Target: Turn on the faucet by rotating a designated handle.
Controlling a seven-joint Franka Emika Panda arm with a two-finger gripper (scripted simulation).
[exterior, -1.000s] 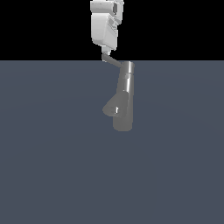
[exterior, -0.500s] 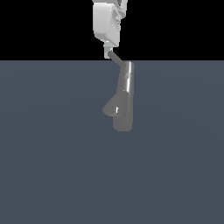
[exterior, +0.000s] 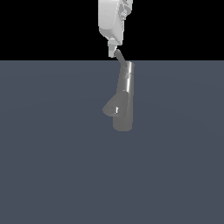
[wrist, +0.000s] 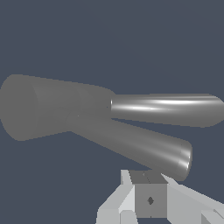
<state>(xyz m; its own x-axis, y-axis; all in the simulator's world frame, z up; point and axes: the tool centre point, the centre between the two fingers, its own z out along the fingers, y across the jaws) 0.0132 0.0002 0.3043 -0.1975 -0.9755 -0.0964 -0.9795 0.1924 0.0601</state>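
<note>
Reading the exterior view from its left to its right, we meet first the stubby angled spout (exterior: 110,108) low on the side of the tall grey metallic cylindrical faucet column (exterior: 124,98), which stands on the flat slate-grey table (exterior: 48,153). Next comes our white hand (exterior: 113,49), hanging down from above the column's top. Just right of its tip, the thin short grey metal rod that serves as the handle (exterior: 121,58) slants from the fingertips down to the column's top.

The hand's tip appears to touch the handle's free end, but we cannot tell whether its fingers are spread, pressed together or pinching the rod; the wrist view shows only grey finger blocks (wrist: 148,199) close beneath the wider barrel (wrist: 135,146), with a brighter, slimmer cylinder (wrist: 166,108) beyond.

We judge the main risk to be slipping. Contact sits at the very end of a slim, smooth rod, so a sideways push aimed slightly off could slide past and leave the handle unturned. Pressing downward instead of around the column's axis could jam the hand against the column top. With contact this uncertain, we might also sweep through empty air.
</note>
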